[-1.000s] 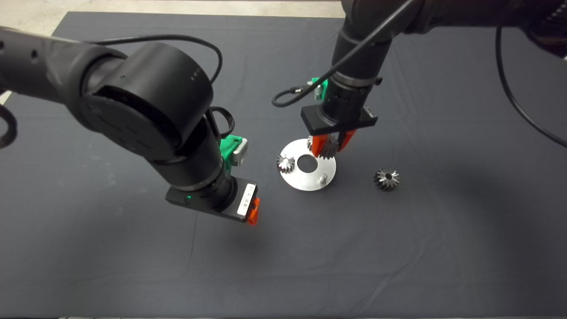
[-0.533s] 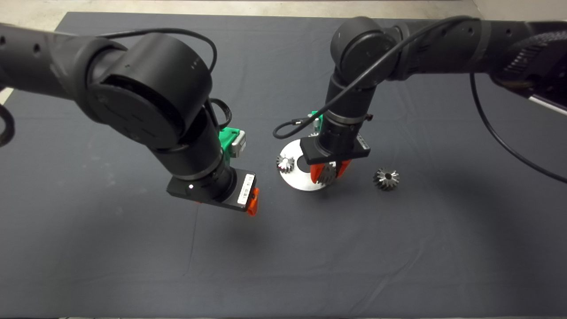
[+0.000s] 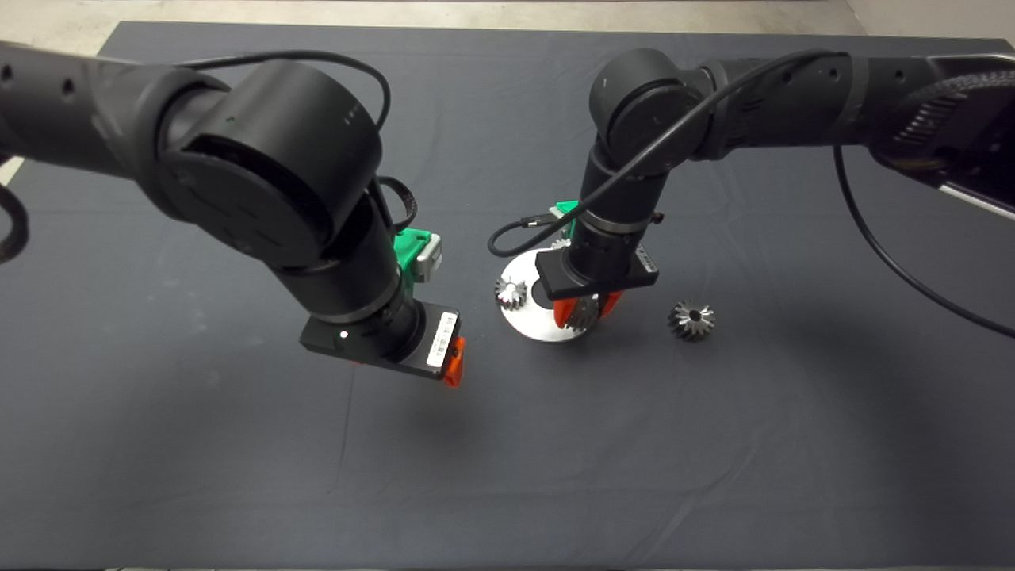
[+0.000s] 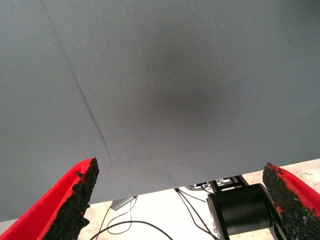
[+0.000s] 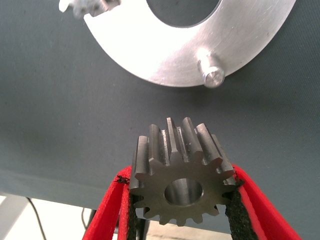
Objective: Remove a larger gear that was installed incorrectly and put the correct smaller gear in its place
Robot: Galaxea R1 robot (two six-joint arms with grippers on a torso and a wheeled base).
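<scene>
Between the red fingers of the right pincer [image 5: 181, 200] sits the small shiny silver spur gear with short blunt teeth [image 5: 177, 172], clamped by its sides above the round flat aluminium disc with a wide centre hole [image 3: 530, 321]. A bare short metal pin [image 5: 212, 75] stands on the disc just beyond this pincer. The wider, darker grey star-toothed gear [image 3: 691, 319] lies on the dark surface [image 3: 238, 476], off to the pincer's outer side. The left pincer [image 4: 180, 200] hangs with fingers wide apart, well away from the disc.

Even overhead light, soft shadows on the mat [image 3: 238, 476], glare on the metal plate [image 5: 165, 55].
</scene>
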